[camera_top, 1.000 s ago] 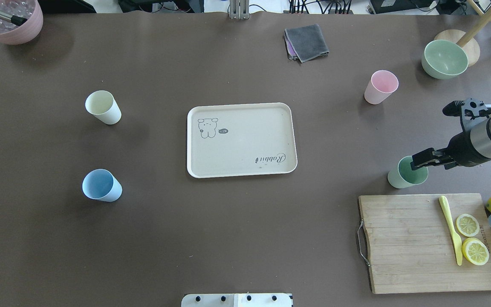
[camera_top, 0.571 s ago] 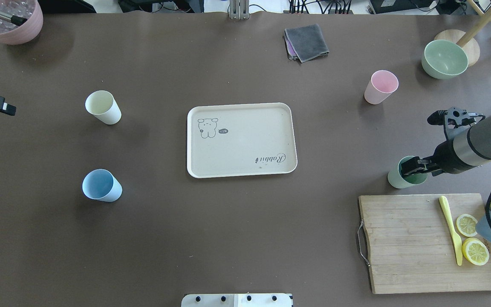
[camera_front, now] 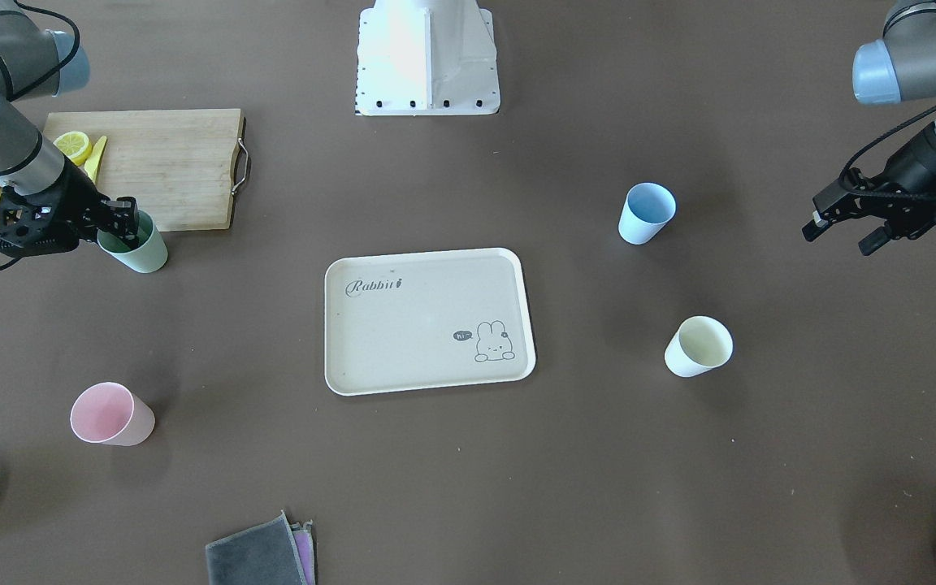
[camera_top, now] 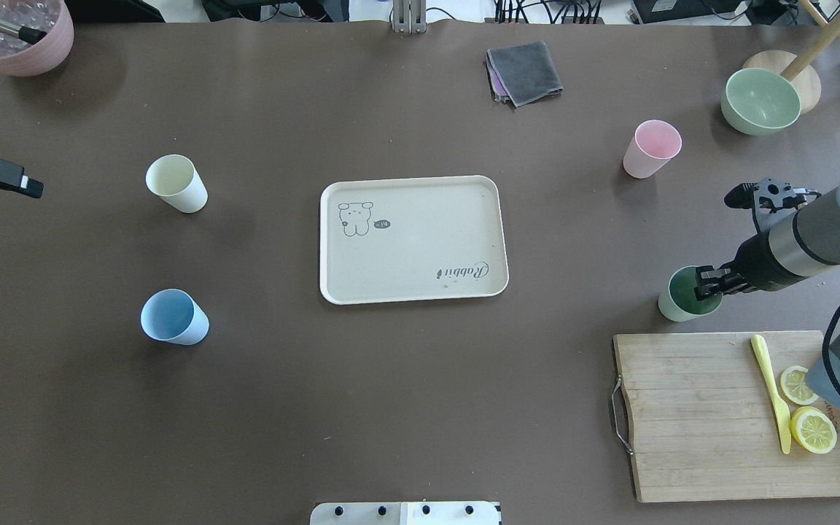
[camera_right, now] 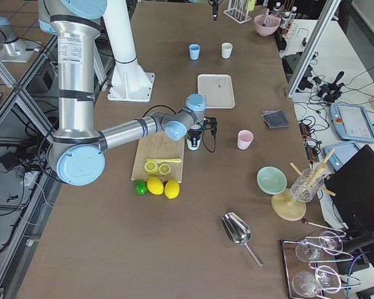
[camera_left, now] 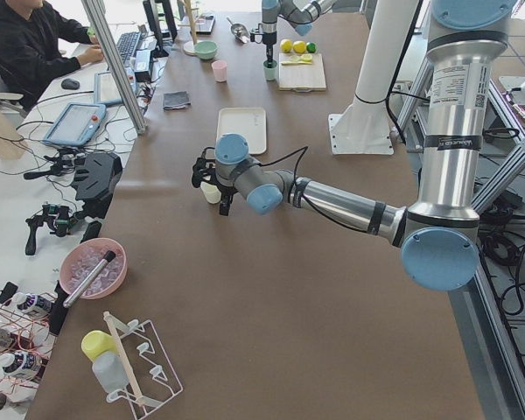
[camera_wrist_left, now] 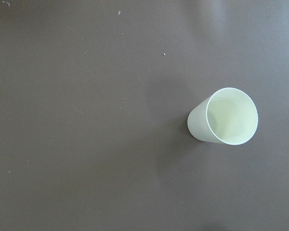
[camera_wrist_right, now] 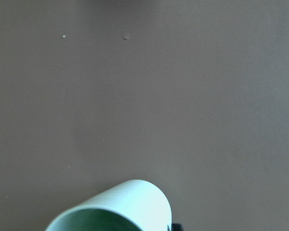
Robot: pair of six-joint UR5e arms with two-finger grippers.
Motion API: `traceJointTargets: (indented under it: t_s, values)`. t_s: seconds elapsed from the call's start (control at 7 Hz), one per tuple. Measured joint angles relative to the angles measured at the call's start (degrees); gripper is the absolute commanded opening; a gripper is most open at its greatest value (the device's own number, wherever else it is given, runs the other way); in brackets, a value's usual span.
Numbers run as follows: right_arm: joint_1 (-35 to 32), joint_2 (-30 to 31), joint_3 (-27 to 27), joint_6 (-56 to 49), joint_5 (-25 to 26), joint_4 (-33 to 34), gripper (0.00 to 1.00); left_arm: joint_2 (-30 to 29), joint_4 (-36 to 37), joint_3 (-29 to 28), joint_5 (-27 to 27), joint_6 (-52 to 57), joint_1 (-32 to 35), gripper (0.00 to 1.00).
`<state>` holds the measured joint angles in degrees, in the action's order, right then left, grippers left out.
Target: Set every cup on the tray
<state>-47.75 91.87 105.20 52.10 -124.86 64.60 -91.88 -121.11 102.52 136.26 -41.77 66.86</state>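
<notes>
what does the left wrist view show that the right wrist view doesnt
Only the left wrist view shows the cream-yellow cup, whole and upright with its mouth open, standing alone to the right of centre. Only the right wrist view shows the mint green cup, very close, its rim and wall cut off by the bottom edge. Both share the bare brown table filling the rest of the picture, and neither shows the tray.

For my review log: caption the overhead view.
Right end effector at rim of green cup; no cup on tray yet.
</notes>
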Motion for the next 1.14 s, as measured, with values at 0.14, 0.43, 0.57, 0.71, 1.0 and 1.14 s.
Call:
traceJointTargets:
  t_s: [0.14,0.43,0.57,0.71,1.0,1.14]
  values:
    - [-2.53,-0.30,0.27,0.00,-3.55,0.03,0.00,-0.18,0.02,-0.04,-0.02,-0.02,-0.03,0.97]
    - [-8.47,-1.76,1.59,0.03,-11.35,0.29,0.00,-0.53,0.08,-0.07,-0.09,-0.04,-0.12,0.97]
    - [-9.57,-3.29,1.93,0.43,-12.73,0.56,0.00,-0.60,0.07,0.16,-0.21,-1.05,-0.60,0.97]
    - [-9.71,-5.49,1.91,1.87,-13.11,0.83,0.00,-0.69,0.03,1.01,-1.28,-3.47,-2.39,0.97]
    - [-8.05,-10.25,1.36,6.20,-12.47,1.25,0.00,-0.69,0.00,3.52,-4.36,-8.64,-8.31,0.97]
    - [-7.06,-13.02,0.92,7.39,-11.22,2.76,0.00,-0.68,-0.02,4.34,-5.33,-10.09,-11.37,0.97]
